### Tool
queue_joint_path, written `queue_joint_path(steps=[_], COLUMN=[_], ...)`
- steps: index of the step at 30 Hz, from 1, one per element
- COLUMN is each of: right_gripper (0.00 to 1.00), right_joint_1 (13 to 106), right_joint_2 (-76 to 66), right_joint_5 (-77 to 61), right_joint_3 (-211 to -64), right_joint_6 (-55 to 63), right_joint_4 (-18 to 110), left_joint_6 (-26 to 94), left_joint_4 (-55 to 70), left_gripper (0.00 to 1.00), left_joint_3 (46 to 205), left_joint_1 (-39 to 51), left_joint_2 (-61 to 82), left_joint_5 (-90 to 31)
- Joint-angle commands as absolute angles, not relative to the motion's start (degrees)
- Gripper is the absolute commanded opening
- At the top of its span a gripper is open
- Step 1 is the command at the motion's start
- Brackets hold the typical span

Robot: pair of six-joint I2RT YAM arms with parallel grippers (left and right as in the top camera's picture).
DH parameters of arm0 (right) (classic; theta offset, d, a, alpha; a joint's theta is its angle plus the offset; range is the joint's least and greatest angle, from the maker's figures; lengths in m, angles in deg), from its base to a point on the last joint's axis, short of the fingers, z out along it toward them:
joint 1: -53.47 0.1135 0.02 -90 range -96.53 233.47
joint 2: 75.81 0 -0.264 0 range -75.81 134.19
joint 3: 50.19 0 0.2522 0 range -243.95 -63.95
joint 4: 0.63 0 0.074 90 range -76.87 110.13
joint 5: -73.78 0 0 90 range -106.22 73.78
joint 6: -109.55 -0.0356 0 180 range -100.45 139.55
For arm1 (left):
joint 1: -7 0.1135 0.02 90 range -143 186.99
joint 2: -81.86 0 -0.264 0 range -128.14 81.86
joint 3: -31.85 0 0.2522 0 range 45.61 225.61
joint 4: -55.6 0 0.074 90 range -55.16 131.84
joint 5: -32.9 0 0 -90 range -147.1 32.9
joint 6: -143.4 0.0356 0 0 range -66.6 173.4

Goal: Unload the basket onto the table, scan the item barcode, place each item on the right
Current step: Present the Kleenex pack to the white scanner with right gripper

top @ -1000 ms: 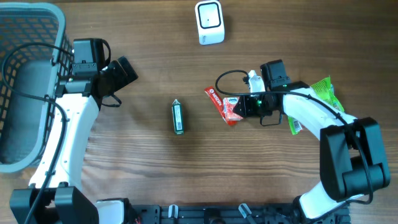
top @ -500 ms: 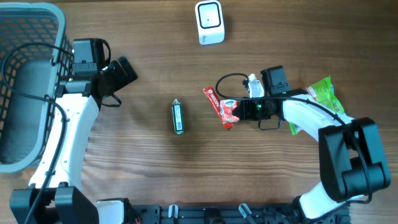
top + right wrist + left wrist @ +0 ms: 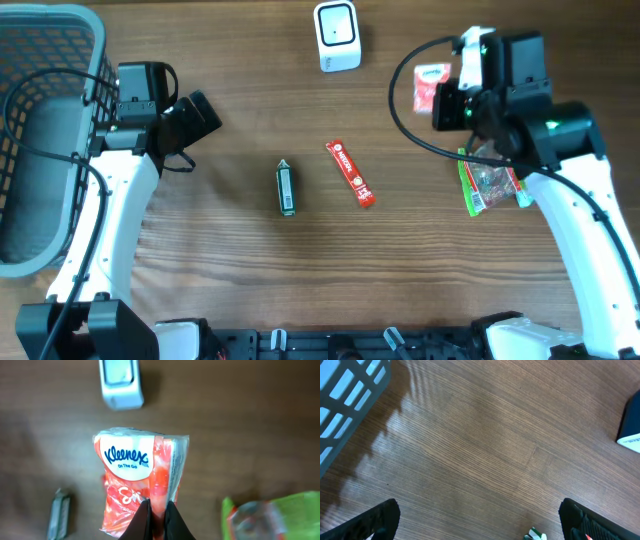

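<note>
Three loose packets lie on the wood-grain counter (image 3: 250, 280): slim red sachet (image 3: 350, 172) centre, dark green stick pack (image 3: 287, 187) left of it, crinkly green bag (image 3: 490, 185) at right. White scanner box (image 3: 337, 36) sits top centre. Right end effector (image 3: 157, 515) pinches the red-and-white Kleenex tissue pack (image 3: 142, 485) at upper right; left end effector (image 3: 200, 115) gapes wide.

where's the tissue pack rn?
Overhead view, upper right: the tissue pack is pinched in the right gripper above the table, right of the white scanner and just up from the green packet.
</note>
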State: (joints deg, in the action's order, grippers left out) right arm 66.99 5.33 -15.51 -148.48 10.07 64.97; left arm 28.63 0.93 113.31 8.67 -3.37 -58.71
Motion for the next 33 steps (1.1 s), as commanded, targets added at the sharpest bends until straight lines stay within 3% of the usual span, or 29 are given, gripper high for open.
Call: queue_joint_path(steps=[1, 11, 18, 23, 30, 33], right_gripper=[0.04, 0.04, 0.04, 0.04, 0.04, 0.04], right_joint_1=[68.50, 80.69, 87.14, 88.54, 87.34, 86.38], right_joint_2=[4.98, 17.07, 33.77, 45.48, 54.18, 54.01], right_joint_5=[-25.80, -41.58, -57.47, -58.72, -58.56, -61.14], right_joint_3=[-151.52, -154.36, -155.65, -155.65, -155.59, -155.61], right_joint_6=[15.34, 27.51, 59.25, 84.56, 86.99, 81.20], right_joint_4=[61.99, 44.12, 14.54, -4.56, -7.55, -9.00], left_joint_6=[28.52, 28.52, 28.52, 28.52, 28.52, 28.52], left_joint_4=[1.04, 1.04, 1.04, 1.04, 1.04, 1.04], left_gripper=[1.00, 1.00, 1.00, 1.00, 1.00, 1.00], left_joint_3=[114.10, 114.10, 114.10, 114.10, 114.10, 114.10], left_joint_1=[8.89, 8.89, 8.89, 8.89, 8.89, 8.89], left_joint_2=[-3.00, -3.00, -3.00, -3.00, -3.00, -3.00], left_joint_5=[-59.08, -59.08, -59.08, -59.08, -59.08, -59.08])
